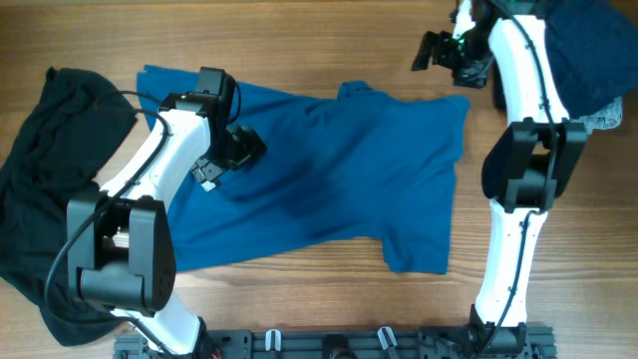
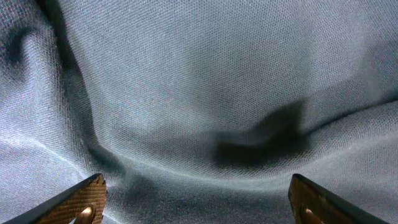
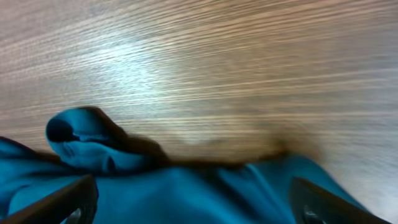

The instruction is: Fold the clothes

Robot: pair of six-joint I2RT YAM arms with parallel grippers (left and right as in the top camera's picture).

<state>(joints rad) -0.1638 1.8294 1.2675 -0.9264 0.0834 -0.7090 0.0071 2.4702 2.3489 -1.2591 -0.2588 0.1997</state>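
Overhead view. I see a wood-grain table (image 1: 329, 304), matte brown, with the grain running left to right. The shirt (image 1: 339, 170) lies spread over the middle of it – limp teal cloth, mostly flat, with shallow creases. Its long axis runs across the picture, and one flap juts toward the near edge at the right end. A black garment (image 1: 40, 189) is bunched at the left edge, beside the shirt. A navy heap (image 1: 588, 50) sits in the far right corner. The left gripper (image 1: 234, 150) is over the left part of the shirt. The right gripper (image 1: 439, 50) is above bare table, just off the shirt's far right corner.

Left wrist view. Shirt cloth (image 2: 205, 81) fills the frame, a fine knit weave with soft folds and one dark shadow. The fingers (image 2: 84, 199) stand far apart at the bottom corners, and nothing is held between them.

Right wrist view. Bare table (image 3: 217, 62) with glare on the grain fills the upper part. The shirt edge (image 3: 186, 186) runs along the bottom, with a rolled lump at the left. The fingers (image 3: 62, 205) are spread wide – nothing is gripped.
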